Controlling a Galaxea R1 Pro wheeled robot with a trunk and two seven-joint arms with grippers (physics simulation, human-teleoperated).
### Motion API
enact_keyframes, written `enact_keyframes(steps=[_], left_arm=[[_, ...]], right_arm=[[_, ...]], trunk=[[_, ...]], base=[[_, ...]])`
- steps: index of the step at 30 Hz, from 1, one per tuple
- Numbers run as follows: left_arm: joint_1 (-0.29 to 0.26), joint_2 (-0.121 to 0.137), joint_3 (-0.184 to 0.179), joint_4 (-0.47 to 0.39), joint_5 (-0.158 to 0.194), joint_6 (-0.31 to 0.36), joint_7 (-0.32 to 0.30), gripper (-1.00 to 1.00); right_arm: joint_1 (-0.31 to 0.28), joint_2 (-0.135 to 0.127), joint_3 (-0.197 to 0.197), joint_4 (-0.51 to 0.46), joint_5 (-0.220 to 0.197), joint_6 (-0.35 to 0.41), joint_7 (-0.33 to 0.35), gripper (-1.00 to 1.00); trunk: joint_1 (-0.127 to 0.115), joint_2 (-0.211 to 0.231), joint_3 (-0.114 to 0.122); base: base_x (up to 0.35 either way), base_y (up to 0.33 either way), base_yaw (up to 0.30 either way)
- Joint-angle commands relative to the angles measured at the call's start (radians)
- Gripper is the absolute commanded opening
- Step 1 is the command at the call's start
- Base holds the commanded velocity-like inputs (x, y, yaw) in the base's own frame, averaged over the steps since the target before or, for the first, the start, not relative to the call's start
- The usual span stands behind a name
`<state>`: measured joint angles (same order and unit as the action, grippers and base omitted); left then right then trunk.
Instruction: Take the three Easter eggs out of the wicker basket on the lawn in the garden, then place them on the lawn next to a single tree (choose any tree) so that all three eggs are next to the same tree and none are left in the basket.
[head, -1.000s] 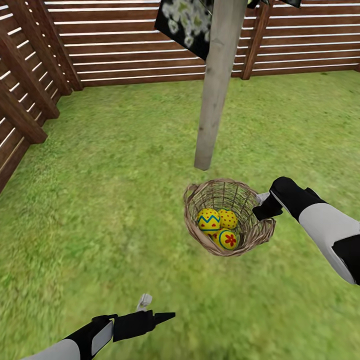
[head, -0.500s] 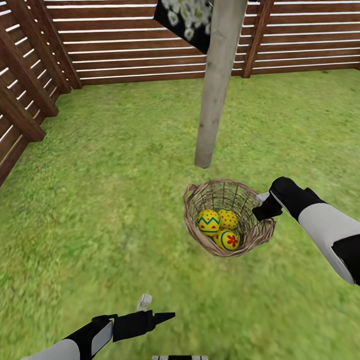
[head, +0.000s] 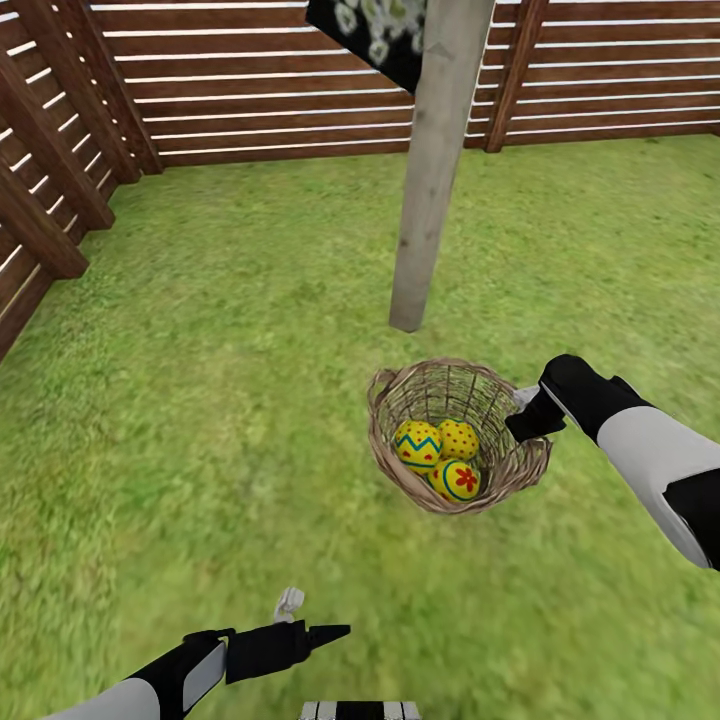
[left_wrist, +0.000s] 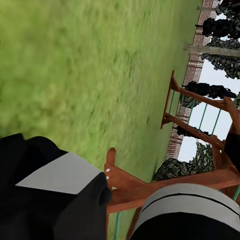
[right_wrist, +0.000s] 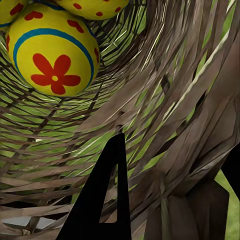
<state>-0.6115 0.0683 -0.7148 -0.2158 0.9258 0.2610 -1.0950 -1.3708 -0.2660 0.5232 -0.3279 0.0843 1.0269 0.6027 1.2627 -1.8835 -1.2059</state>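
The wicker basket (head: 510, 470) hangs just above the lawn (head: 200, 380), a short way in front of the tree's pale trunk (head: 432, 170). My right gripper (head: 522, 405) is shut on its right rim. In the right wrist view the woven rim (right_wrist: 165, 100) runs between the black fingers (right_wrist: 102, 200). All three Easter eggs lie inside: a zigzag one (head: 418, 444), a red-spotted one (head: 459, 437) and one with a red flower (head: 455, 480) (right_wrist: 52, 52). My left gripper (head: 312, 617) is open and empty, low over the grass at the near left.
A brown slatted fence (head: 250, 100) closes the back and left of the lawn. Dark foliage with pale leaves (head: 375, 30) hangs by the trunk. The left wrist view has grass (left_wrist: 75, 60), a wooden play tower (left_wrist: 190, 125) and my own body.
The view has shifted: fence and trunk slid slightly up the picture and my base edge appeared at the bottom. Basket and both arms keep their place; the eggs settled a little.
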Motion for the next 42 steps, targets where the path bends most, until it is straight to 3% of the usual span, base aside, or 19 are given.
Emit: enact_keyframes(steps=[1, 21, 25, 42], left_arm=[[-0.001, 0.001, -0.006, -0.001, 0.010, 0.010, -0.002, 1.00], [0.000, 0.001, -0.006, 0.000, 0.010, 0.010, -0.002, 1.00], [0.000, 0.004, -0.005, 0.000, 0.011, 0.010, -0.005, 1.00], [-0.001, 0.004, -0.006, 0.000, 0.011, 0.010, -0.005, 1.00]], right_arm=[[-0.001, -0.001, 0.001, -0.002, 0.002, 0.003, 0.009, -1.00], [-0.001, 0.000, 0.002, 0.010, 0.002, 0.002, 0.009, -1.00], [-0.001, 0.001, 0.003, 0.010, 0.002, 0.002, 0.009, -1.00], [-0.001, 0.001, 0.003, 0.010, 0.002, 0.002, 0.009, -1.00]], trunk=[[0.004, -0.008, -0.004], [0.080, -0.148, -0.066], [0.080, -0.148, -0.066], [0.146, -0.267, -0.120]], base=[[0.000, 0.000, 0.000], [0.000, 0.000, 0.000], [0.000, 0.000, 0.000], [0.000, 0.000, 0.000]])
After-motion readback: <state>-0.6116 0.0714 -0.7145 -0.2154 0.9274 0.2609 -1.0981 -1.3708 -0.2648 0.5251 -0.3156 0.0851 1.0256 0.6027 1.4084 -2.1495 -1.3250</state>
